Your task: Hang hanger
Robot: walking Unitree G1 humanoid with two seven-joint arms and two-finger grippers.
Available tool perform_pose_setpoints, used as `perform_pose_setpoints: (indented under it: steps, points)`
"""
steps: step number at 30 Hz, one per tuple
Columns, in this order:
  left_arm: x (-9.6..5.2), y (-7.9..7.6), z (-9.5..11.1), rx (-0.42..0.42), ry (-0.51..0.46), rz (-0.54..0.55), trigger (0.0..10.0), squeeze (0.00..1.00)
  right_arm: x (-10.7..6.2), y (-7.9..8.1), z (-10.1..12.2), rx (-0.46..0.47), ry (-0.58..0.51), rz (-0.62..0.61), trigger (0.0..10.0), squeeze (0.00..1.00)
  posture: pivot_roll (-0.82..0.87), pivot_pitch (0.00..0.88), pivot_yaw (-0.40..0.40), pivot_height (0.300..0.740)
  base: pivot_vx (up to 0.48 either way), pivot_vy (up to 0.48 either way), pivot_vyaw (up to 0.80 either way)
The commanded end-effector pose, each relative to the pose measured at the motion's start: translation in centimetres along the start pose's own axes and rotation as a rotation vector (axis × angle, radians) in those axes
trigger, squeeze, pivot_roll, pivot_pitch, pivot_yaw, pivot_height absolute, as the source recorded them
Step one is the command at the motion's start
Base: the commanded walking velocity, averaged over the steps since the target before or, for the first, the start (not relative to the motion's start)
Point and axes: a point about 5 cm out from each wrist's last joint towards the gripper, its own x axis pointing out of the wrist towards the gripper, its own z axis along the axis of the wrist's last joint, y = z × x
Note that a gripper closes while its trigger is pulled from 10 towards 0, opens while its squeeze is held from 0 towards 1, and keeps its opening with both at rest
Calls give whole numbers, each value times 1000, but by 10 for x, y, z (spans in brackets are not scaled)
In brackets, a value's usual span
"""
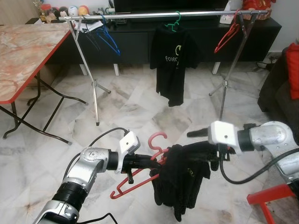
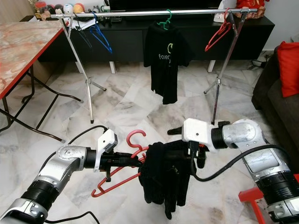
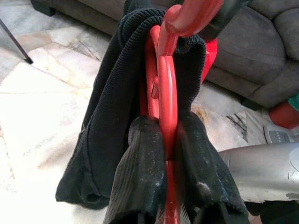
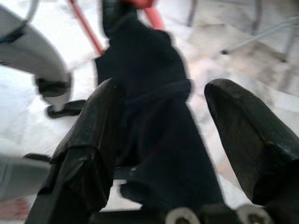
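Left pincer [image 1: 148,161] clamped on the bar of a red hanger [image 1: 140,175], whose hook [image 1: 158,138] points up and whose frame slants down toward the floor; the left wrist view shows both fingers [image 3: 140,172] pressed against the red bar. A black garment [image 1: 182,179] is bunched over one end of the hanger and hangs in a loose clump. Right pincer [image 1: 216,156] at the garment's far side, fingers [image 4: 88,154] spread apart with the cloth between them, not yet closed on it. The clothes rail [image 1: 163,16] stands well ahead across the marble floor [image 1: 140,107], carrying a blue hanger [image 1: 108,37], a second red hanger [image 1: 226,36] and a black T-shirt [image 1: 174,63] on a green hanger [image 1: 174,21]. A red-edged folding table [image 1: 23,51] stands to the left.

Step in hand, as judged: settle the garment on the hanger before carrying it to the rail. To do this well, the right pincer should draw the cloth evenly over the hanger's shoulders while the left keeps the bar level, the hook free and upright. The free stretch of rail between the blue hanger and the T-shirt looks a suitable target.

Writing: the hung T-shirt bears pale lettering beginning "fore"; the rest cannot be read.
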Motion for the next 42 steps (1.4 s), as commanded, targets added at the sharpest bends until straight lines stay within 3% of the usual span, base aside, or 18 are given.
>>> perform_pose_setpoints:
  steps: [1, 7, 10, 13, 20, 21, 22, 26, 28, 42]
  points:
    - [-2, 2, 12, 68, -14, -23, 10000, 0, 1, 7, -4, 10, 8, 95, 10000, 0, -101, 82, 53, 740, 0, 0, 0]
    - [-4, 1, 13, 86, -3, -33, 10000, 0, 6, 5, -11, -12, 68, 132, 10000, 0, -100, 82, 51, 740, 0, 0, 0]
    - [-2, -2, 14, 90, -2, -49, 10000, 0, 15, -11, -9, -61, 64, 22, 10000, 0, -95, 83, 49, 740, 0, 0, 0]
    - [-2, -2, 15, 92, -3, -53, 10000, 0, 18, -20, -1, -54, 18, -36, 10000, 0, -95, 83, 49, 740, 0, 0, 0]
    - [-3, -3, 15, 94, 3, -60, 10000, 0, 18, -13, 1, -52, -14, 56, 10000, 0, -89, 83, 49, 740, 0, 0, 0]
    - [-2, -3, 15, 94, 5, -60, 10000, 0, 19, -12, -1, -55, -12, 61, 10000, 255, -86, 83, 48, 740, 0, 0, 0]
    - [-2, -3, 15, 92, 6, -59, 10000, 0, 20, -11, -3, -53, 1, 68, 10000, 322, -85, 84, 48, 740, 0, 0, 0]
    - [-3, -3, 14, 91, 10, -57, 10000, 0, 21, -8, -9, -56, 44, 97, 10000, 216, -84, 85, 49, 740, 0, 0, 0]
    - [-3, -3, 14, 91, 13, -54, 10000, 0, 22, -9, -10, -60, 56, 100, 10000, 0, -84, 84, 49, 740, 0, 0, 0]
    - [-1, -3, 17, 94, 7, -55, 10000, 0, 46, -11, -9, -49, 27, 96, 10000, 0, -78, 79, 49, 740, 0, 0, 0]
